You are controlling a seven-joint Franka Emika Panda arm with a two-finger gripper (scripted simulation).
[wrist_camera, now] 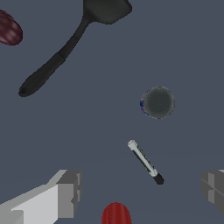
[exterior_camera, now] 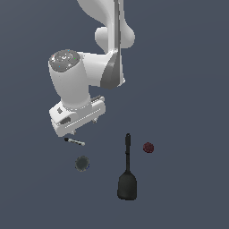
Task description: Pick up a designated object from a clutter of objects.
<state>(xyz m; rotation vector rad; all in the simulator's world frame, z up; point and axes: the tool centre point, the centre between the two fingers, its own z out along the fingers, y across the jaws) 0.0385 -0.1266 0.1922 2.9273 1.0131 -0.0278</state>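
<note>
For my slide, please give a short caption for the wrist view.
Open gripper above the thin white stick, with grey disc and black spatula beyond.

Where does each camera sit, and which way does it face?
Exterior view: off the arm, raised, looking down at the floor; shows the arm and gripper above the stick.
Wrist view: on the wrist, looking down between the open fingers; red cup at the edge.
Shared: stick, disc, spatula, ball.

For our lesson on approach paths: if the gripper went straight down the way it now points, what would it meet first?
Probably the thin white stick, lying between the open gripper fingers; depth is unclear, and it sits off-centre.
</note>
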